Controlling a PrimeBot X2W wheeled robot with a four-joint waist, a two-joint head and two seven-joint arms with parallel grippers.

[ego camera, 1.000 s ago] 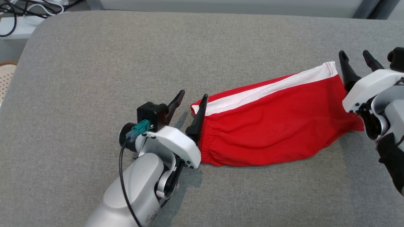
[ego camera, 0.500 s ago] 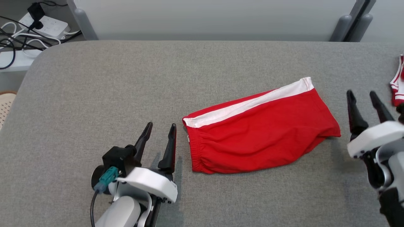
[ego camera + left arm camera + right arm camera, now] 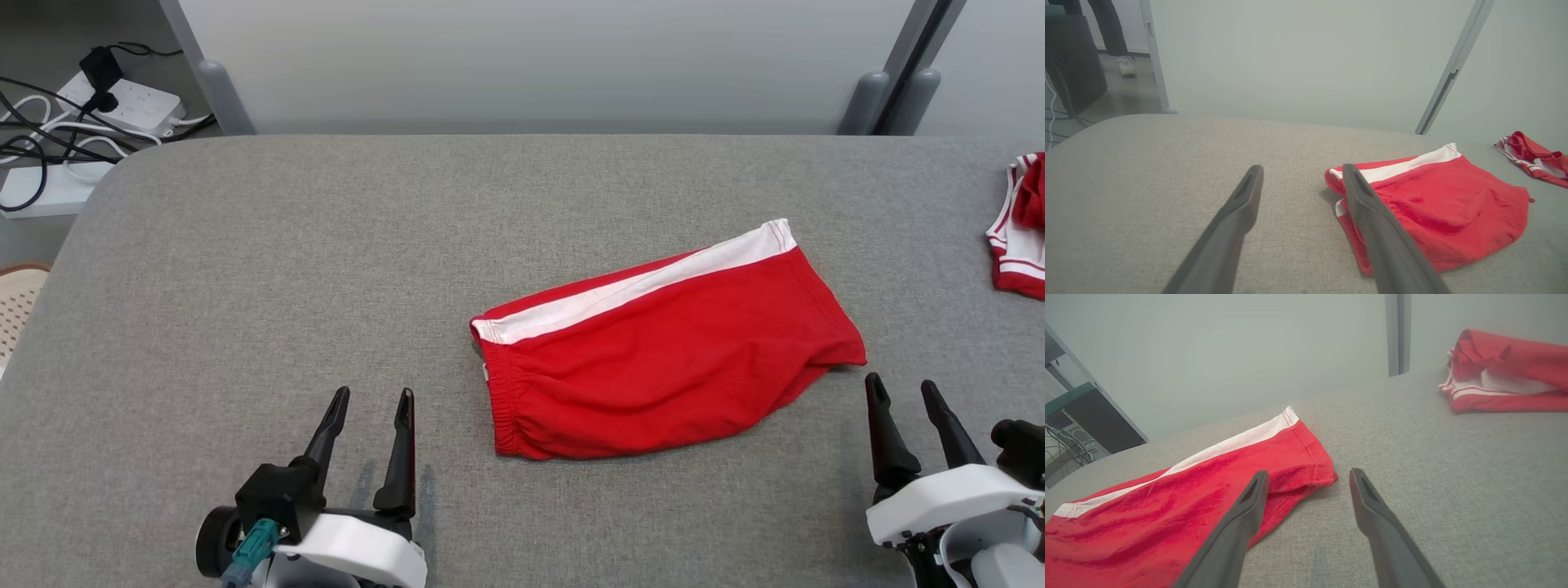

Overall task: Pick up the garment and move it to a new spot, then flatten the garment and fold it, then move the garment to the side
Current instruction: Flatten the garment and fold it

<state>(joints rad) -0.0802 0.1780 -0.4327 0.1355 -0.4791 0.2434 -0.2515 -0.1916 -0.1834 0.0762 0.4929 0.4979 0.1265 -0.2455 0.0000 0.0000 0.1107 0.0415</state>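
Both the left pincer [image 3: 374, 394] and right pincer [image 3: 900, 381] gape empty; the soft, limp garment [image 3: 661, 376] wants pinching at its corners.

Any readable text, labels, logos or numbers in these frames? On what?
No readable text anywhere.
Folded red shorts with a white side stripe: no print visible.
White power strip: too small to show markings.
Second red-and-white garment: stripes only.

Long dark tapered fingers on left gripper [image 3: 374, 396] and right gripper [image 3: 900, 384], rounded white housings [image 3: 939, 498] behind, black block [image 3: 277, 494] with teal connector [image 3: 251, 551] at left
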